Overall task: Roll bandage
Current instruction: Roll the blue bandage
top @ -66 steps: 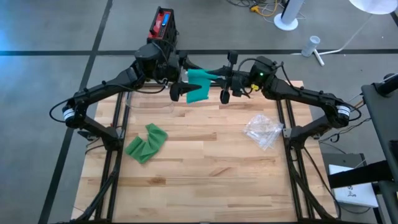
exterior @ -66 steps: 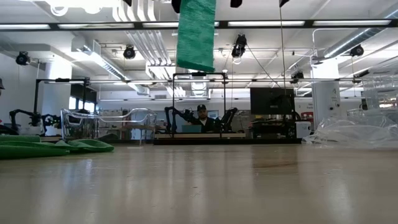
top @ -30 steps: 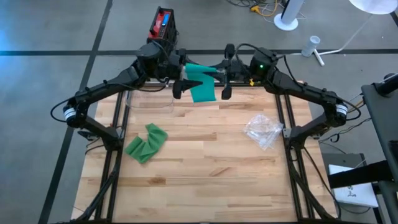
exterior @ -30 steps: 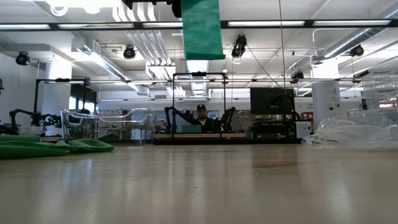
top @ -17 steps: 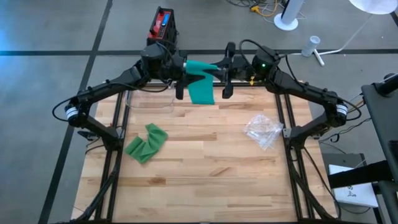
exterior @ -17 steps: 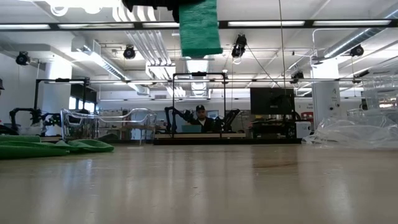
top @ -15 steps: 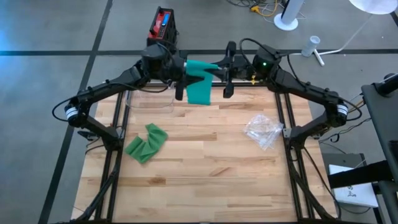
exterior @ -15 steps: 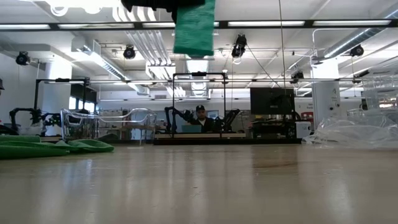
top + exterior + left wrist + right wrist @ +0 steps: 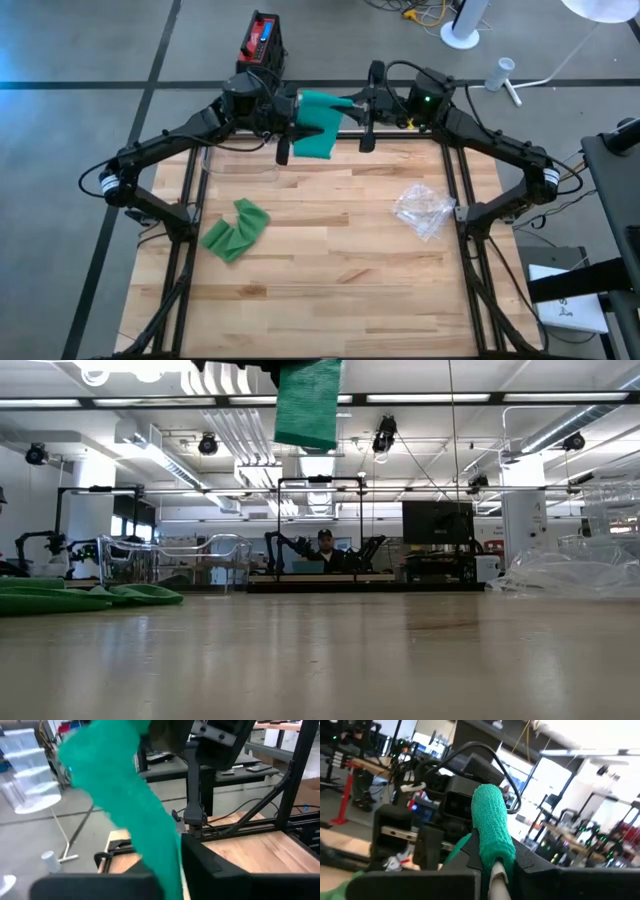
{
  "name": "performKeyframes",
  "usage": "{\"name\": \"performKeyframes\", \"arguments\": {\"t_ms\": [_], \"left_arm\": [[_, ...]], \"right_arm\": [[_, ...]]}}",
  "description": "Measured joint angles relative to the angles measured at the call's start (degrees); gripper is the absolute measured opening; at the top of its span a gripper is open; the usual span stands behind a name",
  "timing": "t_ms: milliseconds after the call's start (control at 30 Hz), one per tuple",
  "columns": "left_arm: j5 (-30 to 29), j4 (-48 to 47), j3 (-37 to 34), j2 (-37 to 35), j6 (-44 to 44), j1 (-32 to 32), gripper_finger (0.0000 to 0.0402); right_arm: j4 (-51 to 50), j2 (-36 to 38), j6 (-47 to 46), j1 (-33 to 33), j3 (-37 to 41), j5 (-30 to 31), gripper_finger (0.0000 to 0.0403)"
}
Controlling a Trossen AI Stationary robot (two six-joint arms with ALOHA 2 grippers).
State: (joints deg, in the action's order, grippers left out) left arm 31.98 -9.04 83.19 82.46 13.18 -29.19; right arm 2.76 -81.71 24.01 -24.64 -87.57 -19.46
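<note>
Swung slightly leftward, the bandage (image 9: 318, 133) hangs high above the table's (image 9: 330, 260) far edge. Right gripper (image 9: 368, 92) pinches the rolled end as an axle; left gripper (image 9: 284, 128) clamps the loose tail, keeping it taut for winding.

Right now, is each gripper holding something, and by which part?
Both hold the green bandage in the air. The right gripper is shut on its rolled end; the left gripper pinches the hanging loose strip.

Left gripper (image 9: 284, 128), right gripper (image 9: 366, 108) hold green bandage (image 9: 318, 125) above table's far edge.
</note>
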Motion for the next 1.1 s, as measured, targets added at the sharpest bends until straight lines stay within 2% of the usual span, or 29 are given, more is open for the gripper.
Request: {"name": "performKeyframes", "arguments": {"t_ms": [133,333,467,633,833,1100], "left_arm": [[-0.30,-1.08,-0.01,-0.15,2.90,-0.20,0.0096],[-4.43,-4.24,0.03,-2.46,10.01,-1.46,0.0202],[-3.67,-5.79,0.03,-4.76,10.41,-2.05,0.0267],[-0.90,-2.92,0.03,-6.85,9.78,-1.90,0.0331],[-0.98,1.87,0.03,-6.91,4.87,-1.93,0.0369],[-0.31,3.48,0.05,-4.71,-4.04,-1.48,0.0363]], "right_arm": [[2.12,-0.01,1.52,-0.02,1.36,0.02,0.0021],[1.57,0.19,6.38,0.01,3.38,-1.68,0.0021],[1.85,0.75,10.02,0.10,4.08,-3.27,0.0021],[1.45,0.67,16.49,0.13,4.24,-3.58,0.0021],[0.80,-0.28,24.99,0.46,4.29,-3.65,0.0021],[0.44,-0.25,33.55,0.97,4.29,-3.16,0.0021]]}}
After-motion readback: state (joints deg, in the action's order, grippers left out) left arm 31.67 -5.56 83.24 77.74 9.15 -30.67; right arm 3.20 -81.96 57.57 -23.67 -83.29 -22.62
